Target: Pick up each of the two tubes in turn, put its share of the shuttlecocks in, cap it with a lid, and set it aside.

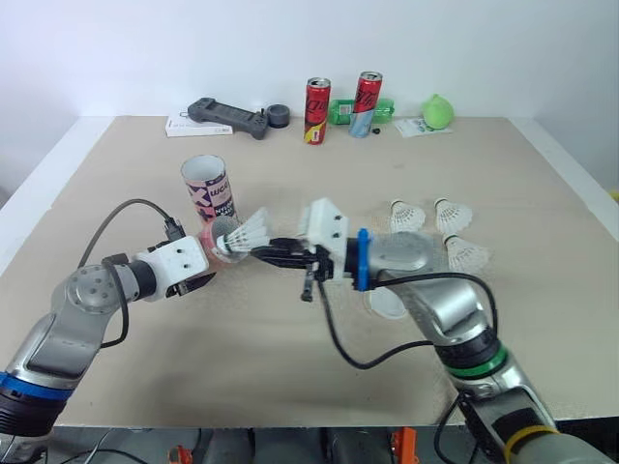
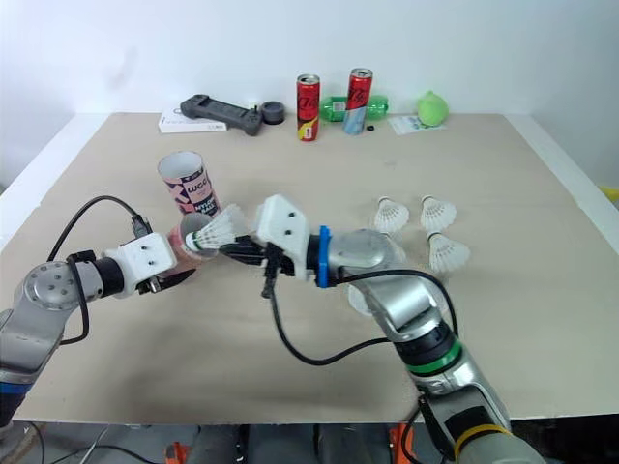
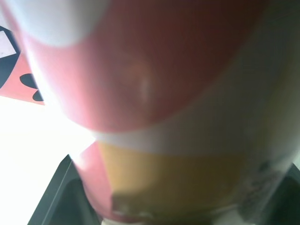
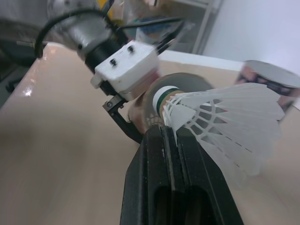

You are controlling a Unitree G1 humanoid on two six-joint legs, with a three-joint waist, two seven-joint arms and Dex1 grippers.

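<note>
The right jaws are clenched on a shuttlecock, pinching its skirt just behind the cork so the cork is free to lead into the pink tube. The left jaws grasp that tube clear of the bench and tip it so its mouth faces the cork. The right wrist view puts the green-banded cork right at the rim. The head views add the second tube, upright just behind, and three loose shuttlecocks lying well off to the right.
</note>
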